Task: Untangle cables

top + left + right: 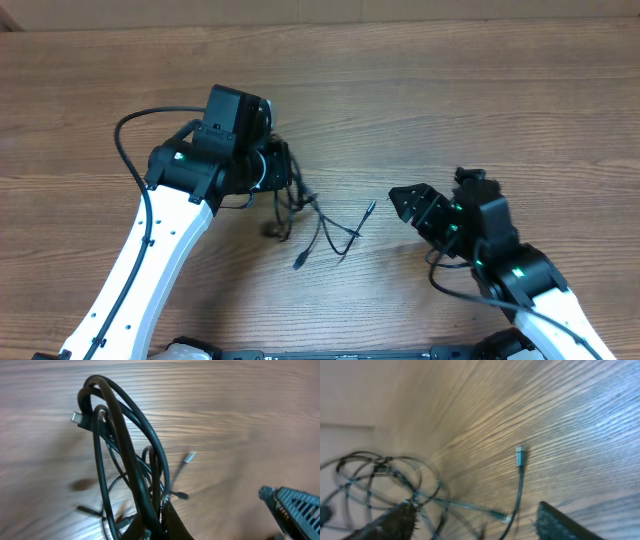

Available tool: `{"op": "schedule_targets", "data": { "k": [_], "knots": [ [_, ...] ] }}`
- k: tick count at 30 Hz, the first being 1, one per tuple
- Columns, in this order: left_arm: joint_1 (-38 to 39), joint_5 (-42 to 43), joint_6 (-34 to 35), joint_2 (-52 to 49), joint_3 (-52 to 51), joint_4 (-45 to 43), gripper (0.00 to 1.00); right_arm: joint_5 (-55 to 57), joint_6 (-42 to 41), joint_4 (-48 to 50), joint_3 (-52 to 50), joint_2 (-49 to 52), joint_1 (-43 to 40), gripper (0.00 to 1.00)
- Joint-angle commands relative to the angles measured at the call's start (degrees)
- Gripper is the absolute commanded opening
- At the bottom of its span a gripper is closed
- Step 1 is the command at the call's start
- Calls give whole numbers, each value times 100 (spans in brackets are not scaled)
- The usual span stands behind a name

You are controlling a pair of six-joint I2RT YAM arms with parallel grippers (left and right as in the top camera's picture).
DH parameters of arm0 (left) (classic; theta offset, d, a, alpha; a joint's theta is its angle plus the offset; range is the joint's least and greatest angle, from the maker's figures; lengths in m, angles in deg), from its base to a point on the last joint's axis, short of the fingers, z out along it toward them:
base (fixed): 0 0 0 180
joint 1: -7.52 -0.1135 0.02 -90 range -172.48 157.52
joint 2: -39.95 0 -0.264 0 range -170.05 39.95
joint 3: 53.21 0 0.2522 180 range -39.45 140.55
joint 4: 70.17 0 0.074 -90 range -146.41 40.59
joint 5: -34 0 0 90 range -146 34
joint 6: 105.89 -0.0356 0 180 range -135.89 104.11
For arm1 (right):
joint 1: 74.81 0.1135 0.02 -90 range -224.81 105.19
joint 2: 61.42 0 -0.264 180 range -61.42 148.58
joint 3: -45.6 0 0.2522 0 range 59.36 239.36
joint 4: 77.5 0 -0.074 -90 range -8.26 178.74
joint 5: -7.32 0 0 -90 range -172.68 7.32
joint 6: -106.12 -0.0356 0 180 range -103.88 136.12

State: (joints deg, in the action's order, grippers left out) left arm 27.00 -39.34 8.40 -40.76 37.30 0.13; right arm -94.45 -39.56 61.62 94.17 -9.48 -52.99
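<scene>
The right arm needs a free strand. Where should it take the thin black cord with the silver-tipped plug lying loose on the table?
I'd grip the thin black cord on its straight stretch just behind the silver-tipped plug, from above, open right gripper jaws across it. It lies flat, clear of the dark bunch of cables held by the left gripper.

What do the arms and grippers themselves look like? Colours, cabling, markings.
White links on left arm and right arm, black joint housings, black left gripper and right gripper. Small green lights on both. A thin black arm cable loops off the left arm's elbow and runs down it.
</scene>
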Motion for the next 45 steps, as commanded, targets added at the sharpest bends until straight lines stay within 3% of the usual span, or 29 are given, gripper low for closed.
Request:
{"op": "schedule_targets", "data": {
  "k": [1, 3, 8, 11, 14, 17, 19, 22, 28, 30, 39, 42, 45],
  "knots": [
    [166, 1290, -1060, -33, 116, -197, 4, -345, 221, -94, -22, -616, -55, 78],
    [282, 1318, -1185, -52, 116, -280, 6, -542, 221, -138, -22, -1036, -55, 78],
    [433, 673, -984, -151, 116, -214, 28, -1161, 238, -258, -22, -1731, -52, 78],
    [461, 160, -610, -299, 114, -39, 67, -1421, 398, -474, -22, -1862, -52, 78],
    [459, -302, -151, -509, 114, 234, 90, -1493, 479, -785, -22, -1858, -52, 78],
    [459, -555, 424, -793, 114, 564, 96, -1572, 479, -997, -22, -1858, -52, 78],
    [466, -498, 656, -1001, 114, 708, 94, -1735, 479, -1008, -22, -1858, -52, 78],
    [535, -317, 704, -1331, 114, 772, 77, -1871, 476, -1005, -22, -1858, -52, 78],
    [826, -264, 944, -1947, 114, 789, 26, -2310, 476, -1008, -22, -1858, -52, 78],
    [920, -271, 938, -2118, 114, 837, 4, -2498, 476, -1008, -22, -1858, -52, 78],
    [581, -1980, 1578, -1725, 118, 2039, 4, -2717, 501, -1145, -24, -1858, -52, 77],
    [389, -1475, 1104, -1189, 120, 1943, 4, -2490, 501, -1139, -24, -1856, -52, 77],
    [363, -61, -136, -516, 120, 1370, 4, -2430, 520, -1043, -24, -1856, -52, 77]
  ]
}}
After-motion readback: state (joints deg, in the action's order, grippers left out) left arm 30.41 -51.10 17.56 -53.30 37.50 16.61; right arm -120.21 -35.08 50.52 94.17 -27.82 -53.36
